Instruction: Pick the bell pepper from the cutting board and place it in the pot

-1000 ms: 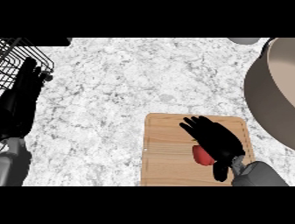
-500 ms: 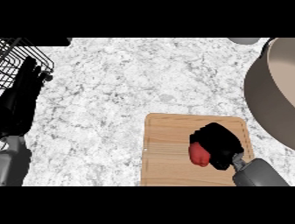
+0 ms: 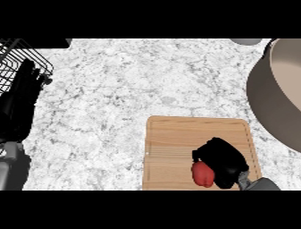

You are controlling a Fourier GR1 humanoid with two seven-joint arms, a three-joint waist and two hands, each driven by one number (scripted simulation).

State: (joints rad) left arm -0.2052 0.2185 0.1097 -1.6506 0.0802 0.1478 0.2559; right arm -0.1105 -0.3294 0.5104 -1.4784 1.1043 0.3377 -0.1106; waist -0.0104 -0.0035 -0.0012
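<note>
Now right hand grips bell pepper; pot empty.

A white and grey marbled counter fills the view. A light wooden cutting board lies flat on it near the lower edge, a large grey pot stands at the right edge, and a black wire rack sits at the upper left

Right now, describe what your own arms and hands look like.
Both hands are matte black, with slim fingers and a thumb. The right hand joins a plain grey forearm at the lower edge. The left hand is equally black. No cables show, but part of a dark marking shows on the left forearm.
</note>
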